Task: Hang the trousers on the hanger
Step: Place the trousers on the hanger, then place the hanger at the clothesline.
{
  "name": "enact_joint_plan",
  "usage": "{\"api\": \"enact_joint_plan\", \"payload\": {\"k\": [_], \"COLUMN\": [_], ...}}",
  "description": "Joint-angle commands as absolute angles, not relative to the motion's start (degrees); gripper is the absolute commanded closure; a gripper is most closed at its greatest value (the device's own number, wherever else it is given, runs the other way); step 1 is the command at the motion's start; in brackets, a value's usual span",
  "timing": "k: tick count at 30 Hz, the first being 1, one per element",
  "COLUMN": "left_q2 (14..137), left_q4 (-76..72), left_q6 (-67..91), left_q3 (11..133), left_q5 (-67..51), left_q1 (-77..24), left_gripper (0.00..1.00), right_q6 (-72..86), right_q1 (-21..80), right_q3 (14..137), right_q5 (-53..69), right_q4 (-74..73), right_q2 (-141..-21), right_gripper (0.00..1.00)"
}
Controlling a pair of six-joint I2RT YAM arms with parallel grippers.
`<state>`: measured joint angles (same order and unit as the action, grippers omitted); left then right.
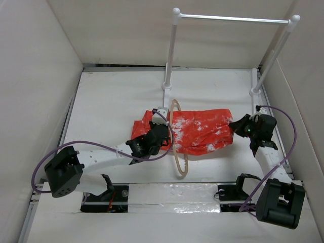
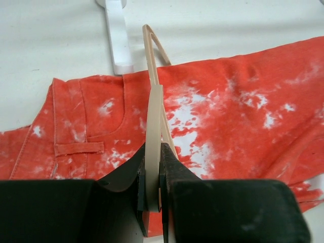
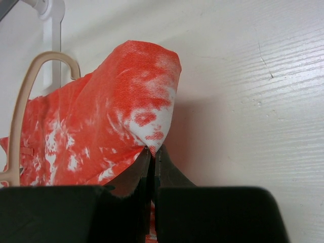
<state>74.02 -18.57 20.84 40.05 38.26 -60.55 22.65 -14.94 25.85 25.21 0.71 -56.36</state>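
Though seen only edge-on from the left wrist, plainly pinched: thin beige hanger [image 2: 154, 101] squeezed flat between the closed-in fingers of the left gripper [image 2: 154, 152], no gap on either side. Standing on its edge, one shoulder end toward the top of that frame, right over the orange-red trousers [image 2: 238, 96]. Up in the overhead view, same picture at centre frame: left gripper [image 1: 168, 135] clamped on the hanger [image 1: 180, 171] at its left side, rounded outline crossing the cloth from upper edge to lower edge. Cannot tell whether the cloth runs through the loop or merely lies under it. Trousers [image 1: 202, 129] spread across the middle of the white table [image 1: 111, 96], pocket and belt loop at the left end, legs running off to the right. Over at centre right, right gripper [image 1: 234, 126] nipped tight on the rightmost fold of the trousers; from the right wrist, fingertips pressed together with a peak of speckled cloth [image 3: 126, 101] raised above them. White rail stand [image 1: 228, 19] along the top of the frame, one foot just beside the hanger's far shoulder end.
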Motion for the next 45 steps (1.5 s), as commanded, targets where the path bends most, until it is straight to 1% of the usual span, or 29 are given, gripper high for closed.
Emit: {"api": "enact_joint_plan", "payload": {"k": [1, 6, 7, 8, 9, 10, 11, 12, 14, 15, 17, 18, 20, 21, 22, 24, 25, 26, 28, 30, 31, 33, 35, 38, 42, 44, 45], "left_q2": [72.6, 72.51, 72.86, 72.95, 72.95, 72.78, 72.51, 72.16, 70.93, 70.49, 69.26, 69.17, 69.17, 69.17, 69.0, 69.34, 70.13, 70.48, 71.01, 71.45, 71.8, 71.89, 71.72, 71.98, 71.54, 71.54, 71.54], "left_q4": [-18.11, -16.0, -13.56, -12.4, -11.26, -8.55, -7.66, -6.69, -4.23, -3.61, -2.55, -2.11, -0.36, -0.09, -0.52, -0.7, -0.09, -0.09, -0.17, -0.79, -0.53, -0.61, -1.32, -0.88, -1.76, -1.5, -1.67], "left_q6": [16.88, 17.31, 17.66, 17.84, 18.28, 18.89, 19.24, 19.42, 19.77, 19.95, 20.39, 20.48, 21.18, 21.44, 21.71, 21.88, 21.97, 22.23, 22.59, 22.5, 22.5, 22.5, 22.59, 22.15, 22.15, 21.89, 21.8], "left_q3": [44.73, 49.65, 50.88, 53.41, 54.74, 56.06, 58.08, 59.05, 61.25, 61.87, 63.45, 64.15, 65.82, 65.92, 66.0, 67.23, 68.11, 69.59, 70.05, 70.66, 71.01, 71.63, 71.8, 72.59, 72.42, 73.21, 73.39], "left_q5": [40.88, 40.69, 40.61, 40.26, 39.73, 38.42, 37.71, 37.36, 37.09, 36.92, 36.21, 36.12, 36.56, 36.65, 36.22, 35.77, 35.68, 35.6, 35.07, 34.72, 34.72, 34.98, 34.28, 34.45, 33.75, 33.92, 33.93], "left_q1": [-59.85, -62.05, -62.66, -63.19, -63.19, -63.19, -63.19, -63.19, -63.19, -63.19, -63.19, -63.19, -63.19, -63.19, -63.19, -63.19, -63.19, -63.19, -63.19, -63.19, -63.19, -63.19, -63.19, -63.19, -63.19, -63.19, -63.19], "left_gripper": [1.0, 1.0, 1.0, 1.0, 1.0, 1.0, 1.0, 1.0, 1.0, 1.0, 1.0, 1.0, 1.0, 1.0, 1.0, 1.0, 1.0, 1.0, 1.0, 1.0, 1.0, 1.0, 1.0, 1.0, 1.0, 1.0, 1.0], "right_q6": [21.27, 21.53, 21.36, 21.18, 21.01, 20.74, 19.7, 19.34, 19.25, 19.42, 20.21, 21.17, 27.2, 29.86, 32.14, 38.56, 40.24, 42.86, 45.69, 47.54, 48.33, 50.01, 50.01, 51.06, 52.2, 53.08, 53.17], "right_q1": [-15.91, -15.91, -15.91, -15.91, -15.39, -15.38, -14.86, -14.07, -11.18, -7.07, -2.75, 1.45, 6.56, 9.72, 16.63, 24.39, 32.0, 35.56, 43.81, 47.88, 49.64, 53.34, 54.84, 56.51, 57.83, 58.54, 58.54], "right_q3": [28.12, 27.33, 27.42, 27.6, 28.73, 29.87, 31.27, 32.86, 36.81, 37.96, 40.86, 41.39, 39.13, 37.72, 36.49, 33.93, 33.23, 32.87, 32.87, 32.61, 32.43, 32.78, 33.66, 33.31, 33.4, 32.7, 31.65], "right_q5": [21.89, 21.62, 21.8, 22.23, 22.58, 23.28, 25.21, 25.14, 22.87, 22.42, 20.67, 20.48, 21.26, 21.18, 20.31, 13.48, 10.4, 4.45, -2.24, -4.74, -5.44, -7.81, -9.31, -9.84, -12.47, -13.62, -13.36], "right_q4": [4.84, 5.54, 5.36, 5.27, 4.32, 2.91, 1.33, -2.6, -5.17, -7.01, -9.22, -9.92, -7.49, -2.77, -0.98, 3.92, 5.61, 6.76, 9.57, 13.33, 15.1, 17.39, 17.66, 21.34, 21.27, 22.32, 24.41], "right_q2": [-56.78, -56.25, -56.08, -55.73, -55.37, -54.24, -53.45, -52.31, -47.84, -46.42, -43.44, -42.64, -40.97, -39.48, -39.03, -38.15, -38.06, -38.14, -40.5, -43.14, -46.72, -50.17, -53.85, -57.03, -58.18, -58.27, -58.36], "right_gripper": [1.0, 0.99, 0.94, 0.87, 0.64, 0.53, 0.46, 0.34, 0.25, 0.2, 0.19, 0.18, 0.18, 0.18, 0.18, 0.19, 0.19, 0.19, 0.2, 0.22, 0.24, 0.27, 0.28, 0.32, 0.36, 0.41, 0.48]}}
